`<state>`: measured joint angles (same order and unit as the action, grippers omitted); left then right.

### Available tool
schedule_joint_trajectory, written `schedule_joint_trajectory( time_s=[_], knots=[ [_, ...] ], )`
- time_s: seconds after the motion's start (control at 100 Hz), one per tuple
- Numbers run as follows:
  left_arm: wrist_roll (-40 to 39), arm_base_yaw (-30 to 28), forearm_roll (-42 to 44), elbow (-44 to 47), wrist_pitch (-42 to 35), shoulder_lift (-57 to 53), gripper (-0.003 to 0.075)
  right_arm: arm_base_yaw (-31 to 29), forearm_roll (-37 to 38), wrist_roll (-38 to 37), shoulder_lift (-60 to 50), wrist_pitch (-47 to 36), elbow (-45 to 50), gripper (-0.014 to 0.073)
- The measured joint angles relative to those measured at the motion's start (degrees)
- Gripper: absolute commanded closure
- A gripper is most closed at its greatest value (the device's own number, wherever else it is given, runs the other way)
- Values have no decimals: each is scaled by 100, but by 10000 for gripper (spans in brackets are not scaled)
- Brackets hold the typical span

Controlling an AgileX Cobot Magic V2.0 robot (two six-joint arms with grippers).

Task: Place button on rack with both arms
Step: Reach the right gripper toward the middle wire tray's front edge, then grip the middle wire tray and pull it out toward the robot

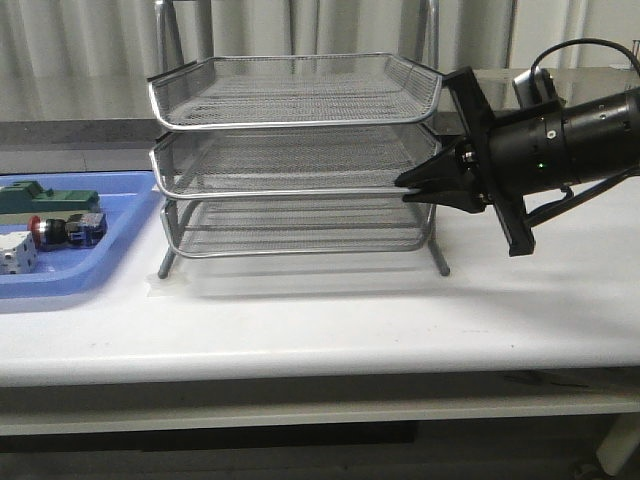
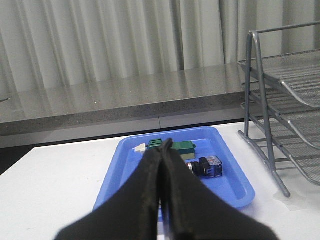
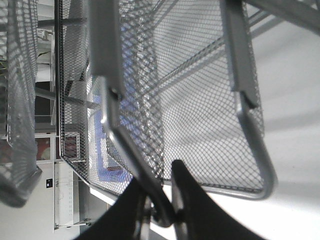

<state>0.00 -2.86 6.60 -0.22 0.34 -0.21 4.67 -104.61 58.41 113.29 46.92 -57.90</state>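
Front view, far left, about 9 o'clock: a flat blue plastic tray (image 1: pixel 70 268) lies on the white table (image 1: pixel 320 320), holding a green block (image 1: pixel 45 197), a small white cube (image 1: pixel 15 255) and the small push-button switch with red round cap and blue rear block (image 1: pixel 68 230), which lies on its side just right of the cube and below the green block. In the left wrist view the black two-fingered left gripper (image 2: pixel 162 150) hangs above the near end of this tray, fingers pressed together with nothing between them. Centre: the large three-tier silver wire-mesh rack (image 1: pixel 295 150) stands just right of the tray. At 3 o'clock the bulky black right arm (image 1: pixel 570 140) reaches in level; its right gripper (image 1: pixel 408 190) is clamped on the chrome rim of the middle tier at the right corner, the rim wire seen nipped between the fingers in the right wrist view (image 3: pixel 162 210).
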Motion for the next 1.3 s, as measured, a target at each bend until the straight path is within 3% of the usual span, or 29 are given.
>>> schedule_joint_trajectory(
  time_s=[1.3],
  knots=[
    [0, 0, 0, 0, 0, 0, 741, -33, 358, 62, -613, 541, 1403, 557]
  ],
)
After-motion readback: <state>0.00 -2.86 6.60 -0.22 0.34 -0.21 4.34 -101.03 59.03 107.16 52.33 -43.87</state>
